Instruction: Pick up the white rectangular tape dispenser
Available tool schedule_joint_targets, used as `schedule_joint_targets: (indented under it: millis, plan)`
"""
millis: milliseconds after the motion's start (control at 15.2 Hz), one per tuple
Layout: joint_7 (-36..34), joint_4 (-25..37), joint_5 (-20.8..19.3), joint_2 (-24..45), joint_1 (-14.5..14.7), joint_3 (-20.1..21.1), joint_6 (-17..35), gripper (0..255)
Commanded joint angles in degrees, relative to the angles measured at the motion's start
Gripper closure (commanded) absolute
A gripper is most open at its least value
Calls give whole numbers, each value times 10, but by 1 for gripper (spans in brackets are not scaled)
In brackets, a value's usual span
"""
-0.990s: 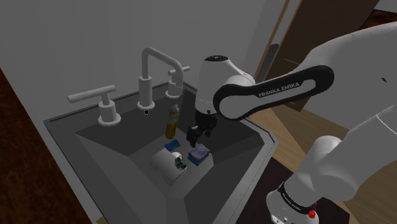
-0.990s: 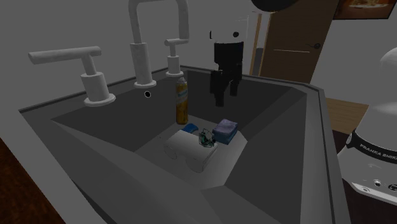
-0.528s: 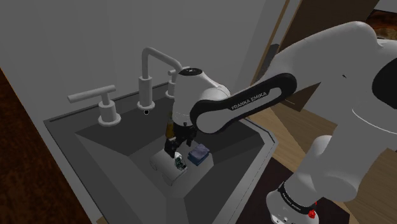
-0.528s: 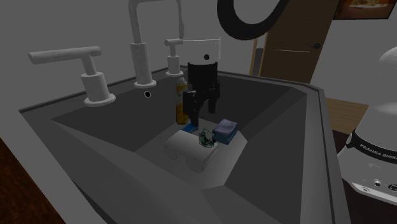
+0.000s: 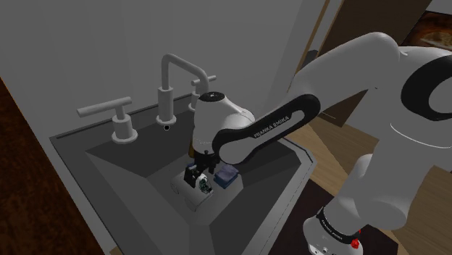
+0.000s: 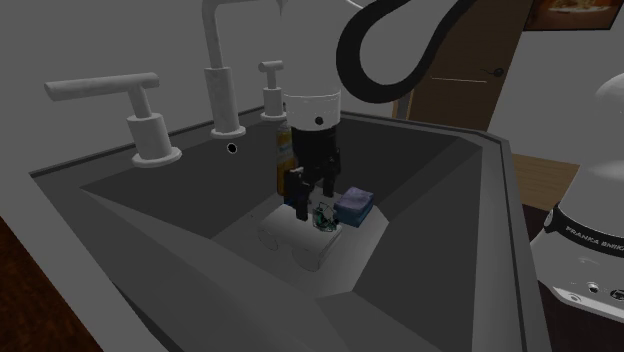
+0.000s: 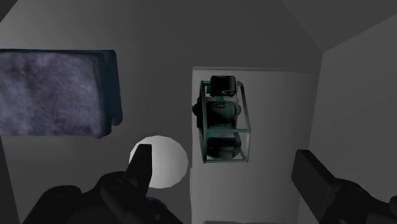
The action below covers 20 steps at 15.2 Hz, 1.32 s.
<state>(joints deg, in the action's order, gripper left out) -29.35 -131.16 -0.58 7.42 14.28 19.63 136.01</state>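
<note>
Black fingers spread wide above white tape dispenser, blue sponge just beside

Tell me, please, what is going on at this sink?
The white arm is reaching into the grey sink to pick up the white tape dispenser lying on its floor. Its black gripper hangs just above the tape dispenser with the fingers apart, so nothing is held. A blue sponge lies beside the tape dispenser, and an amber bottle stands by the sink's back wall.

"FRANKA EMIKA" — white lettering on the arm's dark band — again on its base
</note>
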Motion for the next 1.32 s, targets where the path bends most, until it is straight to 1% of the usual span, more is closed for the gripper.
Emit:
schedule_joint_targets:
  millis: [0, 66, 660, 1254]
  plan:
    - [-3, 0, -3, 6, 1, 0, 7, 0]
    - [-2, -2, -3, 5, 1, 0, 7, 255]
    - [-3, 0, -3, 6, 1, 0, 7, 255]
    - [11, 20, 19, -44, -2, 3, -61, 255]
